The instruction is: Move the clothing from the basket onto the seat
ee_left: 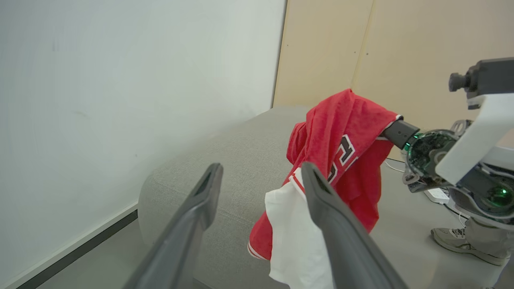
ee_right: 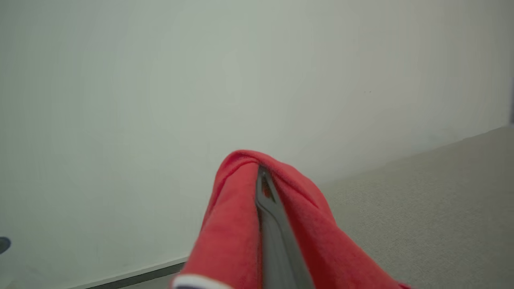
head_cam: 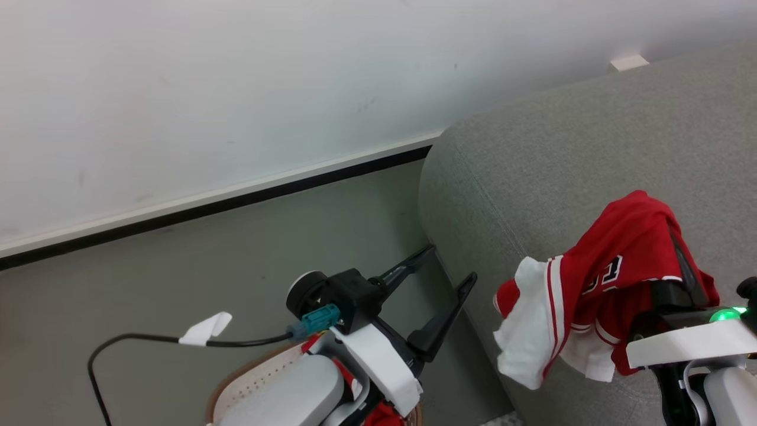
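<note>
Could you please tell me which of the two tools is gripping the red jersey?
The right tool, shut on the red jersey over the seat; the left tool stands open and empty.

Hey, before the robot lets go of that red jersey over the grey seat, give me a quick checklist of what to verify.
1. The right claw is shut on the jersey: ok.
2. The jersey hangs over the seat: ok.
3. The jersey touches the seat: cannot tell.
4. The left claw is open and empty: ok.
5. The basket is emptied: not ok, red cloth lies inside.
</note>
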Tool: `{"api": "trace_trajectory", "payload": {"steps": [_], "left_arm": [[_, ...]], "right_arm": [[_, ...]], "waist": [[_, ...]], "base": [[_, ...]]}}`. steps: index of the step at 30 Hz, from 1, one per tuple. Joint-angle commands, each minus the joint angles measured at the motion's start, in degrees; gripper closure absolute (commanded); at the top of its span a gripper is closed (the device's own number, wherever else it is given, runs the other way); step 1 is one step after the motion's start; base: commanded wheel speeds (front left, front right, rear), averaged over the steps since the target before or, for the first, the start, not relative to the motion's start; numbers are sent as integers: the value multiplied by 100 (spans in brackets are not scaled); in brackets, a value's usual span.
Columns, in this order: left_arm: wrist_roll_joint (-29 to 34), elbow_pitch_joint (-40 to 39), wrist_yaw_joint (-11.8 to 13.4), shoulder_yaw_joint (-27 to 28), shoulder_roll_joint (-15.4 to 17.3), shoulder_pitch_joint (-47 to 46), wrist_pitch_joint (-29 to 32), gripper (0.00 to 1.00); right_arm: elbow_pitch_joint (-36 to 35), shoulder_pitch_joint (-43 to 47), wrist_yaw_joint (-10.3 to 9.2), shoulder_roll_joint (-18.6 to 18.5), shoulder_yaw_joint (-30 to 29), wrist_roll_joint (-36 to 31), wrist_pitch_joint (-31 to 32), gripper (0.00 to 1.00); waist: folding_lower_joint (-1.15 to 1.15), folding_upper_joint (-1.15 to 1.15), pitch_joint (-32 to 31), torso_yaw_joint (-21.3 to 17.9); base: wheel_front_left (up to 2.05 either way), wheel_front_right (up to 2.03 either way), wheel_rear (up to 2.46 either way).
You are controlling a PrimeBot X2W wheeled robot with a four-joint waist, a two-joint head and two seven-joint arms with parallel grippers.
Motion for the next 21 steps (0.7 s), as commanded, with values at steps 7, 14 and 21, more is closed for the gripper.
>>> {"api": "trace_trajectory", "payload": {"steps": [7, 14, 21], "left_arm": [[355, 58, -146, 123, -22, 45, -3, 0], [514, -16, -326, 118, 53, -399, 51, 0], [644, -259, -472, 139, 148, -978, 180, 0]], "right_arm": [[-161, -324, -10, -139, -151, 113, 2, 100], [152, -1604, -10, -470, -263, 618, 2, 100], [781, -3201, -10, -1353, -820, 831, 52, 100]], "waist": [[0, 0, 379, 5], [0, 0, 1449, 381], [0, 0, 2738, 1059]], "base": [[0, 0, 0], [0, 0, 0], [0, 0, 0]]}}
